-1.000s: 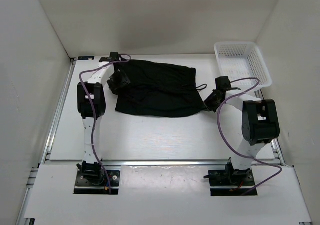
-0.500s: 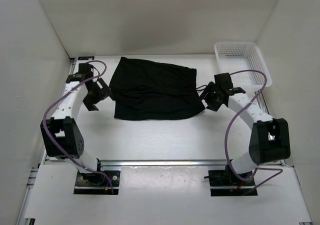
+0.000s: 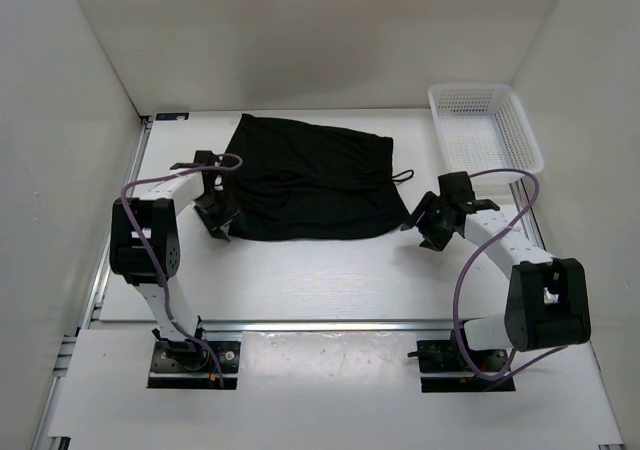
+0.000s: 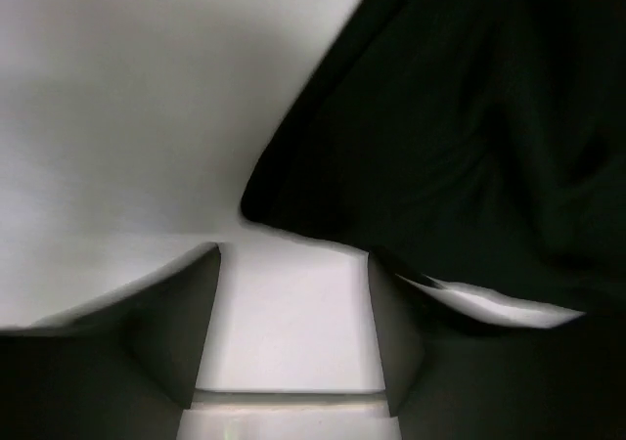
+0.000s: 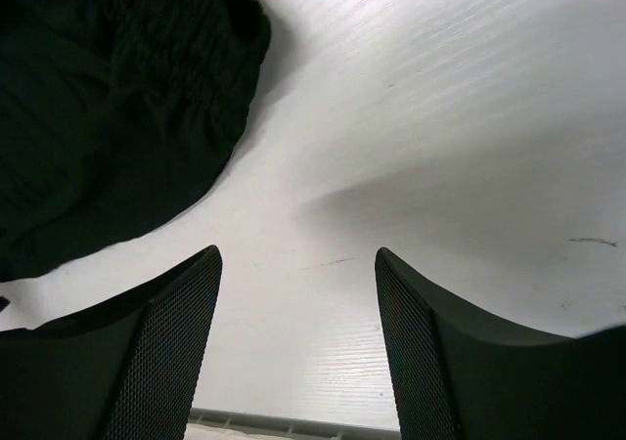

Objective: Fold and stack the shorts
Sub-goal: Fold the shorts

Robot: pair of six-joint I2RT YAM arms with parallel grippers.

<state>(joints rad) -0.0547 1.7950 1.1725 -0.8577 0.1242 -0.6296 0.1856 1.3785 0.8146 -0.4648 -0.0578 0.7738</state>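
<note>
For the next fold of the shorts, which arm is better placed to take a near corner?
Left, most likely. A corner of the shorts lies just ahead of the left arm's open jaws; the right arm's jaws face bare table, cloth off to one side.

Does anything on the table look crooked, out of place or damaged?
Only small things. The black shorts lie slightly askew, their far left corner slanted, and the drawstring pokes out past their right edge. Nothing looks damaged or spilled.
</note>
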